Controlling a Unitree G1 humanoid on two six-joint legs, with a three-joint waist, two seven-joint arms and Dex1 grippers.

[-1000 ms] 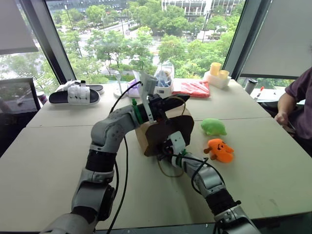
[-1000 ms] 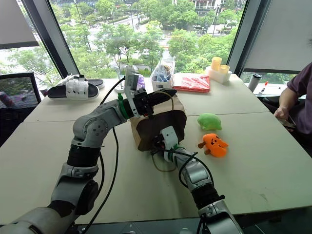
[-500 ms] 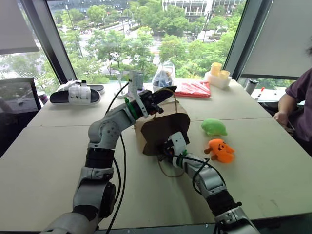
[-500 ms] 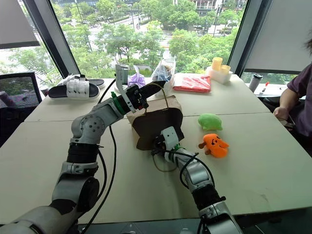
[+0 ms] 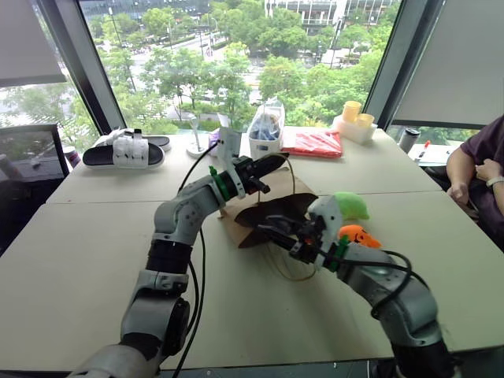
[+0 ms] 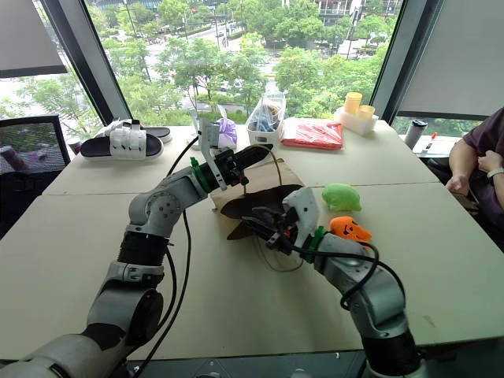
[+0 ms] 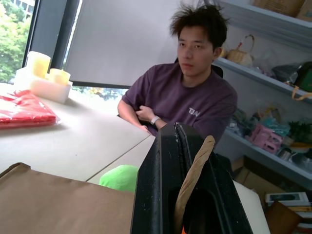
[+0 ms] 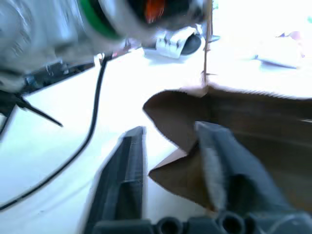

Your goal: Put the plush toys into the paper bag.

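Lying at frame centre on the table (image 5: 94,260), the bag (image 6: 236,206) is thin kraft paper: light, creasing easily, unable to hold its mouth open unaided. Left gripper (image 5: 264,167) is pressed together on a cord handle (image 7: 192,178), lifting the upper edge. Right gripper (image 5: 272,228) has its fingers spread at the bag's mouth, apparently gripping nothing. Right of centre sit the green toy (image 6: 342,197) and, nearer the camera, the orange toy (image 6: 348,229), both outside the bag. Judged soft, light and compressible, each should be pinched across the body's middle; a grip on small protruding parts may slip
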